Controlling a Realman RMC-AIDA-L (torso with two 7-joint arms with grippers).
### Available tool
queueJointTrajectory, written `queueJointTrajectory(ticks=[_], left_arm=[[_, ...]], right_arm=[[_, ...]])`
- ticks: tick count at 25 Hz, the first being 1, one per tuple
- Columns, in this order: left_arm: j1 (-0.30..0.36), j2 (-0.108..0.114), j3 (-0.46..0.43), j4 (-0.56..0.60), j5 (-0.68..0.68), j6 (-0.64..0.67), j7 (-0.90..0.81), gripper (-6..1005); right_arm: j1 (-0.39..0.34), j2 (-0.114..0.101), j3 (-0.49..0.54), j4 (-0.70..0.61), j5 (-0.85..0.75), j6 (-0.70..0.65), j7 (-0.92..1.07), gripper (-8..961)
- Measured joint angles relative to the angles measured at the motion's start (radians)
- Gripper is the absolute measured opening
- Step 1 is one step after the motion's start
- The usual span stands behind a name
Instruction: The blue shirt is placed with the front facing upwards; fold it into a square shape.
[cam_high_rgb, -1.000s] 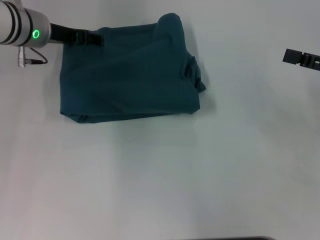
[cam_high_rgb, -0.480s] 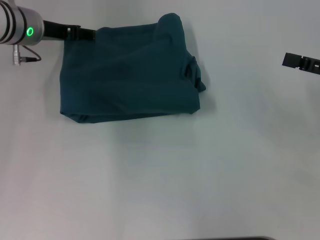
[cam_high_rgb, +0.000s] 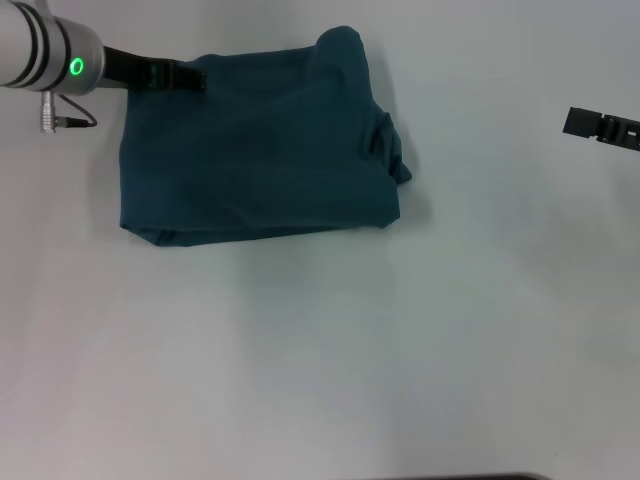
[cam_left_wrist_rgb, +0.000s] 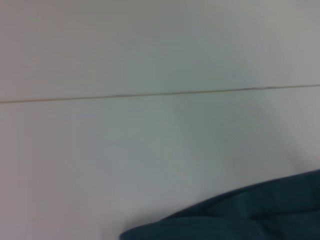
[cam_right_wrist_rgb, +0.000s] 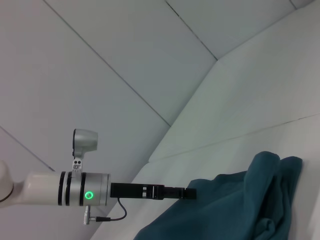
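The left arm (cam_high_rgb: 40, 62) is a pale grey cylinder ringed with black bands, a glowing green ring light and a thin black cable at its plug. Its left gripper (cam_high_rgb: 185, 76) is slim and black, as is the right gripper (cam_high_rgb: 600, 126).

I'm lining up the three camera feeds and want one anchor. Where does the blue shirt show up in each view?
Head view: the blue shirt lies folded, upper left of centre on the white table.
Left wrist view: only one edge of it shows, in the bottom right corner.
Right wrist view: it fills the bottom right.
Shared landmark: the left gripper at the shirt's far left corner, seen in the head and right wrist views.
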Motion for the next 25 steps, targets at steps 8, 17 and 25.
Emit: queueJointTrajectory(ticks=[8,17,25], left_arm=[[-0.017,-0.006,0.024,0.005,0.000,0.000,-0.004,904],[-0.040,-0.013,0.064,0.005,0.060,0.018,-0.038,777],[-0.026,-0.029,0.059,-0.044,0.070,0.014,-0.044,467]], right_arm=[[-0.002,-0.002,0.000,0.007,-0.001,0.007,-0.004,617],[-0.001,-0.003,0.006,0.008,-0.011,0.009,-0.005,616],[-0.001,-0.004,0.006,0.009,-0.012,0.010,-0.004,616]])
